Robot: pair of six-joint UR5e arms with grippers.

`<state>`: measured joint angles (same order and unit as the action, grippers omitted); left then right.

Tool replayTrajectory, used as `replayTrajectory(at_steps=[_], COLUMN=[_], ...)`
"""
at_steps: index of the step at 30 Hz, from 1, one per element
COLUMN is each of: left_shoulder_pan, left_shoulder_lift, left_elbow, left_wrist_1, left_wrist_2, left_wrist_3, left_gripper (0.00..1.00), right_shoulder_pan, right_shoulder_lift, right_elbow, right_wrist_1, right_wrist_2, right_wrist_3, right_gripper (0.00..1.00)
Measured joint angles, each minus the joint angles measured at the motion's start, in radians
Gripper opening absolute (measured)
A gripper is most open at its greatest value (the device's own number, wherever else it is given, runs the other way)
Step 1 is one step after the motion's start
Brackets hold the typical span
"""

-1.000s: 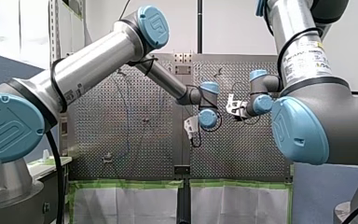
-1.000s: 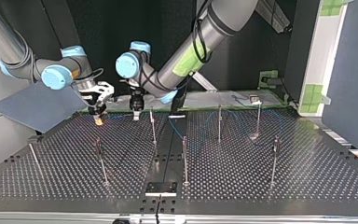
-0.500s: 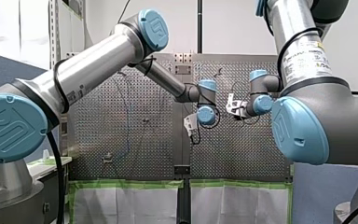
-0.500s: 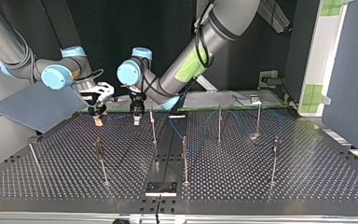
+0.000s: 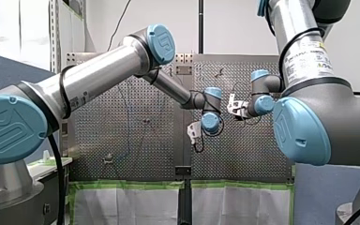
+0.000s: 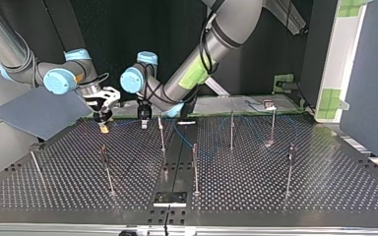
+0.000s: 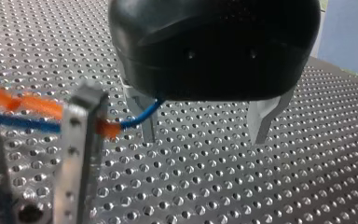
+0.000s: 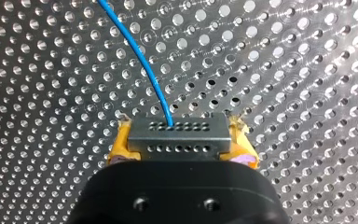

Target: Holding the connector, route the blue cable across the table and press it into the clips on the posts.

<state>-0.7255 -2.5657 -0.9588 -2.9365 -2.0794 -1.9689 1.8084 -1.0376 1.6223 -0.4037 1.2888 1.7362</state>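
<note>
Grey connector [image 8: 177, 136] (two rows of tiny holes) is being pinched by my right gripper [image 8: 181, 141], blue cable [image 8: 140, 58] curving out. My left gripper [image 7: 204, 129] is being held wide.

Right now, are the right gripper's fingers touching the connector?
Touching. The right wrist view shows the yellow-padded fingers pressed against both ends of the grey connector, with no gap.
</note>
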Motion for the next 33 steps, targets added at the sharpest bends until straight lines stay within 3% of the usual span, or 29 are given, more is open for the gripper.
replayTrajectory(at_steps=[2, 3, 4, 15, 23, 25, 33], left_shoulder_pan=[-0.004, -0.005, -0.006, -0.01, -0.019, -0.018, -0.022], left_shoulder_lift=[-0.001, -0.001, -0.001, 0.013, 0.076, 0.091, 0.159], left_elbow=[0.003, 0.004, 0.005, 0.005, -0.021, -0.035, -0.101], left_wrist_1=[-0.003, -0.003, -0.004, -0.027, -0.037, -0.026, 0.015], left_wrist_2=[0.0, 0.0, -0.001, -0.022, -0.082, -0.086, -0.091], left_wrist_3=[0.0, 0.0, 0.001, 0.003, 0.005, 0.008, 0.042], left_gripper=[0.18, 0.18, 0.0, 0.0, 0.0, 0.0, 0.0], right_shoulder_pan=[0.002, 0.003, 0.004, 0.008, 0.009, 0.008, 0.007], right_shoulder_lift=[0.0, 0.0, 0.0, -0.002, -0.034, -0.049, -0.124], right_elbow=[0.0, 0.0, 0.0, -0.015, -0.045, -0.046, -0.048], right_wrist_1=[0.0, 0.0, 0.0, 0.012, 0.069, 0.077, 0.095], right_wrist_2=[0.0, 0.0, 0.0, -0.001, 0.0, 0.0, -0.005], right_wrist_3=[0.0, 0.0, 0.0, 0.001, 0.0, 0.007, 0.069], right_gripper=[0.0, 0.0, 0.0, 0.0, 0.0, 0.0, 0.0])
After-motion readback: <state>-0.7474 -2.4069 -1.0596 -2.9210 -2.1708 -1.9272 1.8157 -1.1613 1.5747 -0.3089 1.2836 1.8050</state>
